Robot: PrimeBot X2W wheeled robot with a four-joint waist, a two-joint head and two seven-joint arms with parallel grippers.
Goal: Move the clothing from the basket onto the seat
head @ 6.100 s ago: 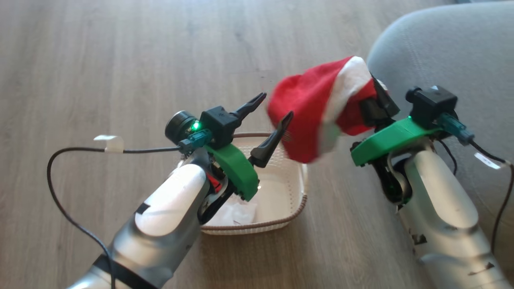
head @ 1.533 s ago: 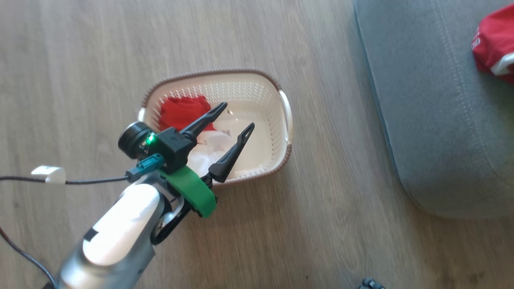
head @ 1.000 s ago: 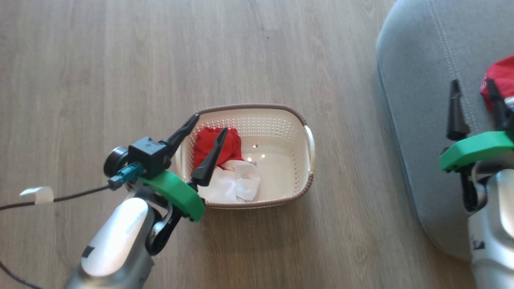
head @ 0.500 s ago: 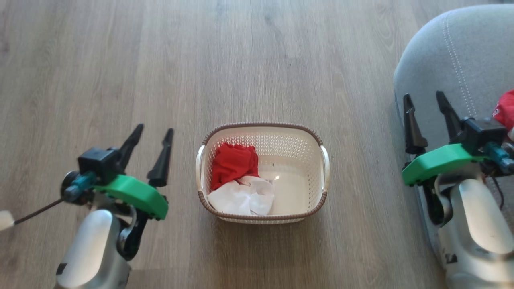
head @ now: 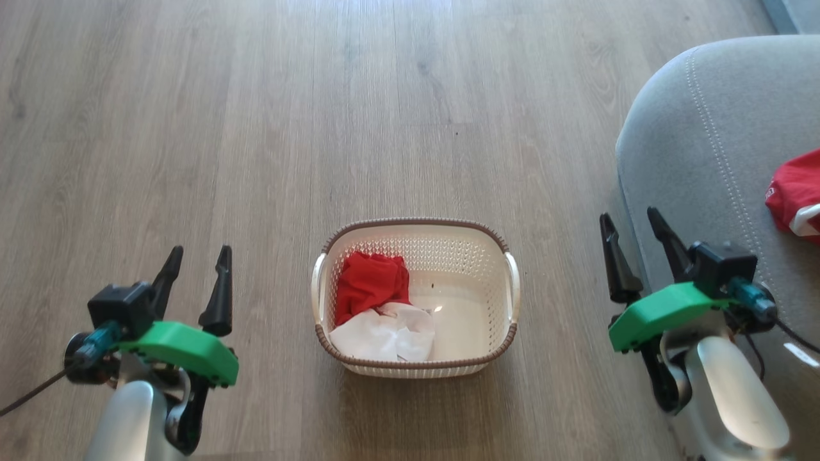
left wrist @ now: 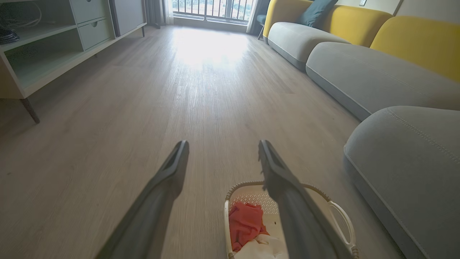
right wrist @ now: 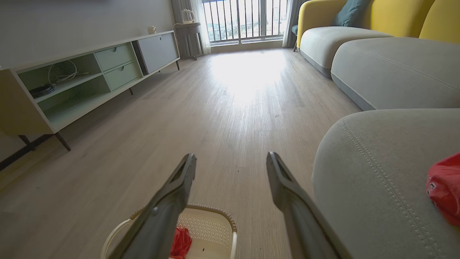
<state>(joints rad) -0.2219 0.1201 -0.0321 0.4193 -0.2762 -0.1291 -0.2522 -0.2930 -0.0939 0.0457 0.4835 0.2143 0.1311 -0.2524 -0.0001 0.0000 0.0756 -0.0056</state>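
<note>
red garment on the seat point(head: 794, 192): cut off by right edge in head & r-wrist views, its white lettering too small to read. seat point(head: 698, 141) runs off right edge too. basket point(left wrist: 251, 199): l-wrist view's bottom edge cuts it, one finger point(left wrist: 287, 194) of the left gripper point(left wrist: 222, 144) covers its middle. r-wrist view: basket's near part out of frame at bottom.

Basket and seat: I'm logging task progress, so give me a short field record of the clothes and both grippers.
basket: on the wood floor, left of the seat
in basket: red garment on its left, white garment nearer the robot
on seat: red-and-white garment, at the head view's right edge
left gripper: open, empty, left of the basket
right gripper: open, empty, beside the seat's edge
to move: one garment
</note>
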